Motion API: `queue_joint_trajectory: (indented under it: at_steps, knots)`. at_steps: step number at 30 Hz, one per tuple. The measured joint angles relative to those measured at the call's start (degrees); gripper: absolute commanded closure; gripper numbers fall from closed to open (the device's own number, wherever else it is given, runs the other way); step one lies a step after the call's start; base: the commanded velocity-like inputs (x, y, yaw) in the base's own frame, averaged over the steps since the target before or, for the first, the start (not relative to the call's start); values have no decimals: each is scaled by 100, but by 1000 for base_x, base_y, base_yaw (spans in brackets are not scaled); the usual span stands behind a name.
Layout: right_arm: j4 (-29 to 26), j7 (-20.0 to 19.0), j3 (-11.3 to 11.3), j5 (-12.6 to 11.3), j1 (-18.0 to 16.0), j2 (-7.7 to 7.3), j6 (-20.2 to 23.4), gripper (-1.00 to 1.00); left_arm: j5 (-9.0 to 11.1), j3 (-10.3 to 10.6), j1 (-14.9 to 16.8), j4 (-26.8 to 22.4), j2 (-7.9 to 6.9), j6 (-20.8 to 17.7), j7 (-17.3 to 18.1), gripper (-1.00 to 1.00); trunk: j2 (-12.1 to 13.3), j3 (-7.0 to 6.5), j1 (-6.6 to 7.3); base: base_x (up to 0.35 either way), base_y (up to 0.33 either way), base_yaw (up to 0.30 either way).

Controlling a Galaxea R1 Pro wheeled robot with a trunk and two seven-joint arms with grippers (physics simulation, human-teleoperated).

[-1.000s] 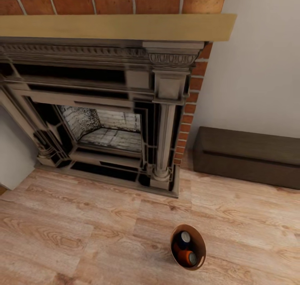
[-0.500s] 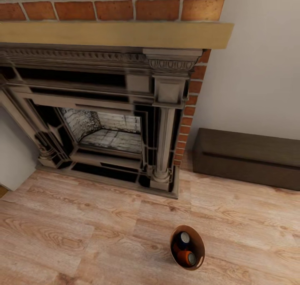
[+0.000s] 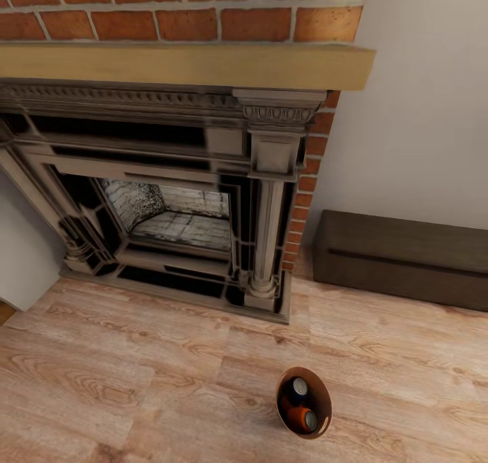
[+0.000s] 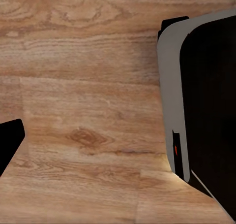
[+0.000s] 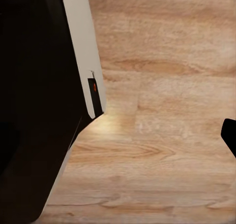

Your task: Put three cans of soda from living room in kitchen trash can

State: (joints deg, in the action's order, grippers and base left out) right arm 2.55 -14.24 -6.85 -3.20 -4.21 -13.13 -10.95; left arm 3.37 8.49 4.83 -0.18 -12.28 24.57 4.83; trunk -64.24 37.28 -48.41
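Note:
The tash can (image 3: 322, 396), a small round bucket with a coppery brown inside, stands on the light wood plank floor in front of the fireplace's right column. Inside it lie cans of soda: a blue one (image 3: 298, 386) toward the fireplace and an orange one (image 3: 303, 419) nearer me. I cannot tell whether a third lies under them. In the left wrist view a dark fingertip (image 4: 10, 144) of my left gripper shows at the picture's edge, over bare floor. The right wrist view likewise has a dark fingertip (image 5: 229, 135) at its edge. Nothing is held.
A grey-framed, red-brick fireplace (image 3: 169, 198) with a pale wooden mantel (image 3: 183, 64) stands ahead. A long dark low cabinet (image 3: 407, 259) runs along the white wall at right. My own black and grey body (image 4: 206, 96) takes up much of both wrist views.
The whole head picture has shifted a little, with the mantel now lower in view, so the camera moved. The bucket and its cans stay put on the floor.

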Motion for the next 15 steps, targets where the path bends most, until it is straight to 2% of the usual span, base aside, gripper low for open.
queue_joint_trajectory:
  at_steps: [9, 13, 15]
  knots:
    - [0, 0, 0, 1, 15, 15, -87, -100, -9, 10, 0, 0, 13, -108, 3, -100, 361, -162, 198, 0, 0, 0]
    - [0, 0, 0, 3, 16, 72, -96, -100, -14, 21, 0, 0, 25, -121, 7, -100, 521, -233, 286, 0, 0, 0]
    - [0, 0, 0, 3, 16, 91, -100, -100, -24, 41, 0, -1, 108, -130, 9, -100, 602, -269, 329, 0, 0, 0]
